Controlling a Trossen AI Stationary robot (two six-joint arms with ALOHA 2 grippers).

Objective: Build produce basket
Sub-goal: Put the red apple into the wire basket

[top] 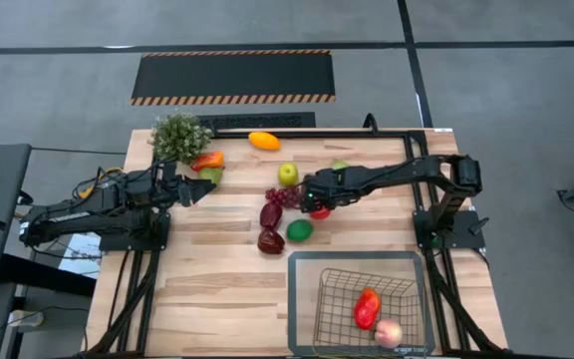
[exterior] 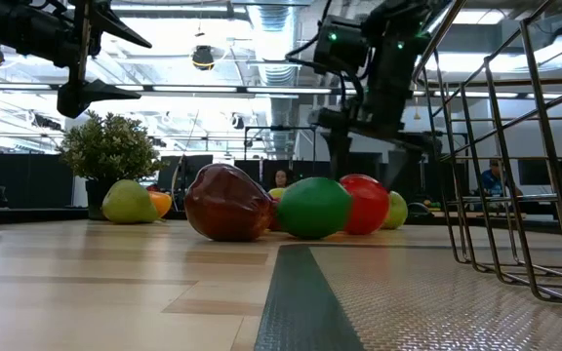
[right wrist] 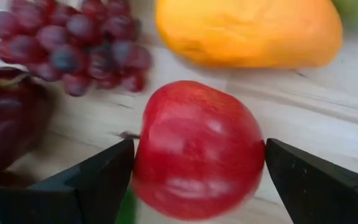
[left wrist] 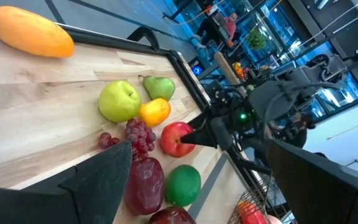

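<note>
The produce lies loose in the middle of the wooden table: a red apple (right wrist: pixel 197 149), a grape bunch (right wrist: pixel 73 43), an orange fruit (right wrist: pixel 247 31), a green round fruit (top: pixel 299 230), two maroon pieces (top: pixel 270 240) and a green apple (top: pixel 287 175). My right gripper (right wrist: pixel 197 158) points steeply down over the red apple (top: pixel 319 211), open, one finger close beside each of its sides. The apple rests on the table. The wire basket (top: pixel 302 299) stands at the near right with a red pepper (top: pixel 367 307) and a peach (top: pixel 389 332) inside. My left gripper (top: pixel 207 189) hovers open at the left.
A potted plant (top: pixel 179 137) stands at the far left corner, with an orange-red pepper (top: pixel 207 160) beside it. A long orange fruit (top: pixel 263 141) lies near the far edge and a pear (top: pixel 339 167) behind my right arm. Bare wood stretches along the near left.
</note>
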